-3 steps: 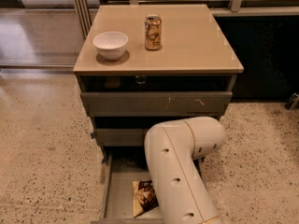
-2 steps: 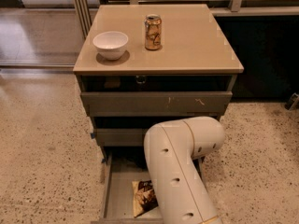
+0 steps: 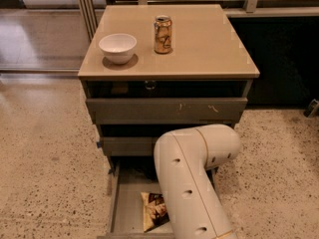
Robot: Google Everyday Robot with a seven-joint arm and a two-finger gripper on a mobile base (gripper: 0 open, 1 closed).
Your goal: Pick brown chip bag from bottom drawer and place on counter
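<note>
The bag (image 3: 153, 210) lies flat on the floor of the bottom drawer (image 3: 128, 200), at its near end and left of centre, with its right edge tucked under the arm (image 3: 187, 183). Against the views of a second ago it has shifted and tilted slightly, but the arm's bend has not shifted. I take that to mean the pick is not yet done: the bag has not been lifted, and the whole carry up to the worktop is still to come.

The bottom drawer stands pulled out toward the near side, so the way in is open. The gripper is out of sight, somewhere past the arm's near end, hidden by the arm or below the picture's edge. It is partly open and closing, but whether it touches the bag cannot be told.

Above, the two upper drawers (image 3: 164, 111) are pushed in further. On the worktop (image 3: 214, 44) a can (image 3: 163, 34) stands upright at the far middle, with a bowl (image 3: 118, 47) to its left. The right half is bare, which looks the likeliest place to set the bag down.
</note>
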